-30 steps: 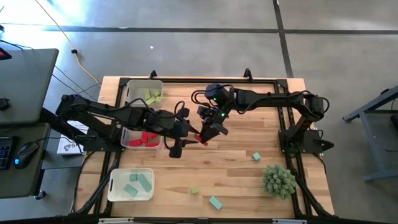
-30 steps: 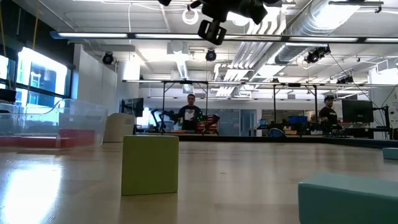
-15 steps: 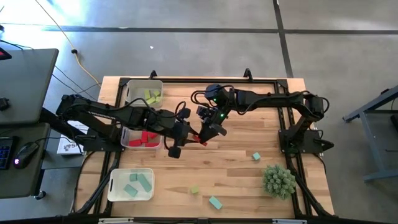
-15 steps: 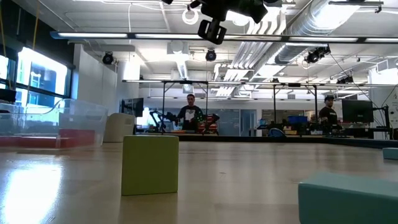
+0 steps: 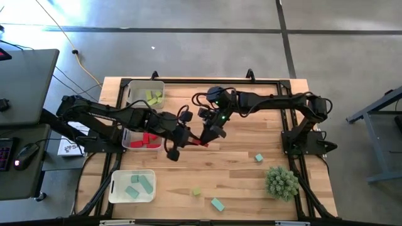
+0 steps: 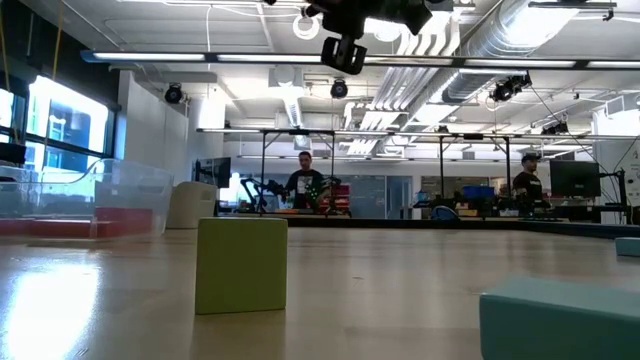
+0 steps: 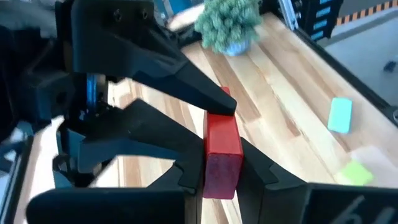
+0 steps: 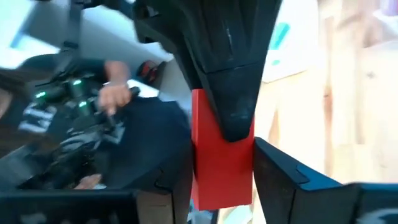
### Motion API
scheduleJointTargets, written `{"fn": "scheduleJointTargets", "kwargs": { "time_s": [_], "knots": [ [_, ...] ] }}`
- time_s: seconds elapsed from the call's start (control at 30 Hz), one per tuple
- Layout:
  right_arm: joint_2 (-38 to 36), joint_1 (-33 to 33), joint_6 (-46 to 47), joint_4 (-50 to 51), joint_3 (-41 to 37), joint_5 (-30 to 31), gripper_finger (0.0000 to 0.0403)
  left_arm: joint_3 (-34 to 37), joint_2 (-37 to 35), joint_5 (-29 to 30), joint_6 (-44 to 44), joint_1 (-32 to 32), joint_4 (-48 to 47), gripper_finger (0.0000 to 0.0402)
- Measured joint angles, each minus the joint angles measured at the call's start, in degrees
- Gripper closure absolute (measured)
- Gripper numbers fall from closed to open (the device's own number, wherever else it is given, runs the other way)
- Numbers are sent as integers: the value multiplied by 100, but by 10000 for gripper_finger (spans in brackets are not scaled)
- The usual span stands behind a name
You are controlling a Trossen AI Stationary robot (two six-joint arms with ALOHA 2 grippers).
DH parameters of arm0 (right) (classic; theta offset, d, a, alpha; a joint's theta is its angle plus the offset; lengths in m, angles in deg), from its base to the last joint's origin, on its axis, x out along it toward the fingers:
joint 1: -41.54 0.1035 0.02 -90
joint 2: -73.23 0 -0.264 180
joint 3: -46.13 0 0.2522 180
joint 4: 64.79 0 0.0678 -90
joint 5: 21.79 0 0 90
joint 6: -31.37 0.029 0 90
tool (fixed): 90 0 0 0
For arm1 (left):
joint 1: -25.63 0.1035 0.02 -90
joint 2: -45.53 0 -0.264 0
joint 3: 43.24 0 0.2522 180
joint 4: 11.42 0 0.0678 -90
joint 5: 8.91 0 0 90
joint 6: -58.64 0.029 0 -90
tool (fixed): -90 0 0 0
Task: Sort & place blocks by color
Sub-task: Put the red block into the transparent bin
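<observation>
- Short red bar block (image 5: pixel 200 142) is off the wooden table (image 5: pixel 251 182), held in the air mid-table between the two arms.
- Right gripper (image 5: pixel 206 139) is clenched on one end of the red bar block, reaching in from the right side.
- Left gripper (image 5: pixel 193 139) meets it head-on; pads look pressed to the other end too, so grasping the same block. Judged a handover, right to left.
- Key relation: the bar's long axis runs roughly along the line from one gripper to the other, each taking an end.
- Clear plastic bin with red blocks (image 5: pixel 124 141) lies just beyond the left gripper, on the left arm's side; left arm is nearer, so the next move likely calls for the right to let go first.
- Risk: a release before the left grip is firm drops the bar onto the table short of the bin.
- Left wrist view: red bar block (image 7: pixel 221 152) sits between its own fingers, with the other arm's fingers closing on the far end; spiky green plant ball (image 7: pixel 227 25) beyond.
- Right wrist view: red bar block (image 8: pixel 221 162) close up, a person's hand behind; teal bin at the top.
- High view shows the yellow-green bin (image 5: pixel 129 88), teal bin (image 5: pixel 113 188) and three loose blocks.
- Low view misses the handover: it shows a yellow-green cube (image 6: pixel 241 264) and teal blocks (image 6: pixel 560 315).
</observation>
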Motion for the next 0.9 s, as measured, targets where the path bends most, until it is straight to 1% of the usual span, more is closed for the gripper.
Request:
{"fn": "scheduleJointTargets", "kwargs": {
  "time_s": [0.13, 0.27, 0.37, 0.5, 0.63, 0.77, 0.9],
  "knots": [
    [2, 141, 241, -27, 0, 837, 245, 0, 0, -19, -55, 6, -390, 366],
    [2, 234, 248, -28, 2, 1292, 213, 0, 4, -51, 2, -7, -666, 366],
    [2, 274, 399, -29, 2, 1525, 197, 0, -1, -29, 24, 0, -999, 366],
    [2, 272, 727, -15, 2, 1745, 191, 0, -59, 137, 28, 0, -1664, 366],
    [2, 299, 982, -8, 2, 1805, 190, 2, -125, 580, -75, -2, -2590, 366],
    [2, 401, 1038, 42, 2, 2160, 190, 4, -177, 1033, -329, 2, -3641, 366],
    [2, 507, 1038, 109, 2, 2488, 190, 4, -175, 1331, -679, 0, -4597, 365]
  ]
}}
